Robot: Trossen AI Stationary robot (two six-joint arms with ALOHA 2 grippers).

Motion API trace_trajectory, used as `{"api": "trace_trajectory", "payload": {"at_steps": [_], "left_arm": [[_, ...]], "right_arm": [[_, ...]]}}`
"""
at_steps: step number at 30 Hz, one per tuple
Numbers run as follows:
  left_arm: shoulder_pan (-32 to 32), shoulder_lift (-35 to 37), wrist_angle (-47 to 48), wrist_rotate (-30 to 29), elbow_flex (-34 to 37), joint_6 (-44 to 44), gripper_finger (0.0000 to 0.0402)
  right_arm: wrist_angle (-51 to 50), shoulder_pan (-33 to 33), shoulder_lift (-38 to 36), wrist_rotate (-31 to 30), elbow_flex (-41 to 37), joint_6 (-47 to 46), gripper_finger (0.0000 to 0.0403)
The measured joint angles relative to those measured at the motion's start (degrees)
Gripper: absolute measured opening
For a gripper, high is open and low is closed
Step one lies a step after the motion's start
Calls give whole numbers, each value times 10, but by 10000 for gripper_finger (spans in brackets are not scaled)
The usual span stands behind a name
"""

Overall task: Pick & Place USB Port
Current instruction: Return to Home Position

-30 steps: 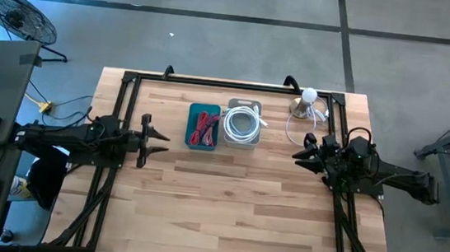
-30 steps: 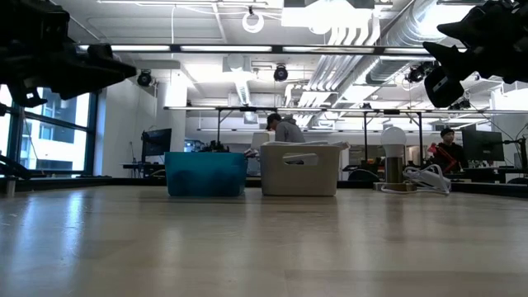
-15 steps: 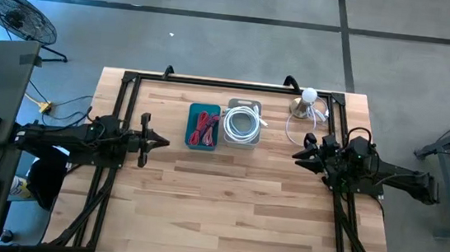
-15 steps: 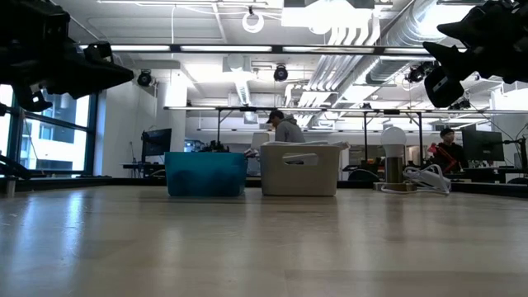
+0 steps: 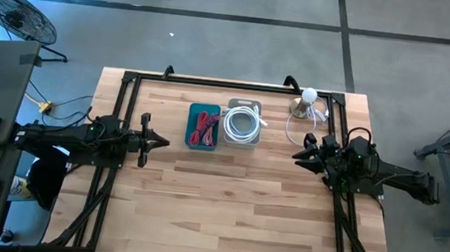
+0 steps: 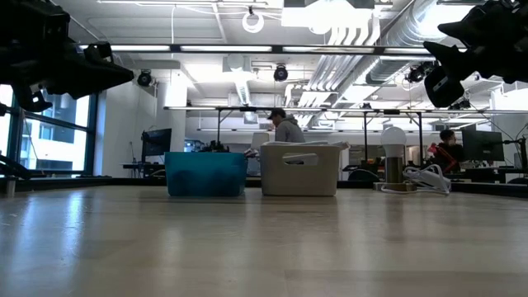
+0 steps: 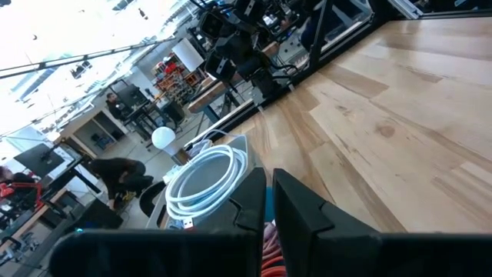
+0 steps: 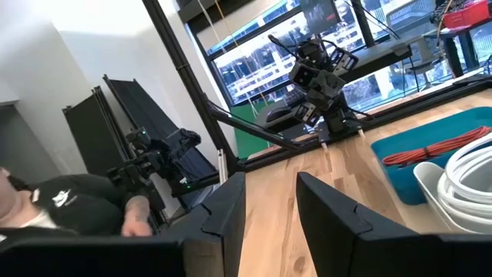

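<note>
The blue bin and the white bin are sitting side by side near the middle of the table's far edge, close together. The red charger cable is lying bundled inside the blue bin, and a coiled white cable is filling the white bin. A small lamp with a round white bulb is standing at the far right corner.

The left gripper is hovering above the table's left side, pointing toward the bins, with its fingers pressed nearly together and holding nothing. The right gripper is hanging over the right side, facing the left one, its fingers standing apart and empty.
</note>
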State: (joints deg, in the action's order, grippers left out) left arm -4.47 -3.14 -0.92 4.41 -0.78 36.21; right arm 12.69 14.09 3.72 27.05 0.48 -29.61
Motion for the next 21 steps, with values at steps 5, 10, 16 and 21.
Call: {"api": "trace_trajectory", "payload": {"at_steps": [5,10,16,21], "left_arm": [[0,0,0,0,0,0,24],[0,0,0,0,0,0,24],[0,0,0,0,0,0,24],[0,0,0,0,0,0,24]], "right_arm": [[-2,0,0,-1,0,10,110],[-24,0,0,-30,0,120,110],[-71,0,0,-133,0,221,110],[-97,0,0,-242,0,240,110]]}}
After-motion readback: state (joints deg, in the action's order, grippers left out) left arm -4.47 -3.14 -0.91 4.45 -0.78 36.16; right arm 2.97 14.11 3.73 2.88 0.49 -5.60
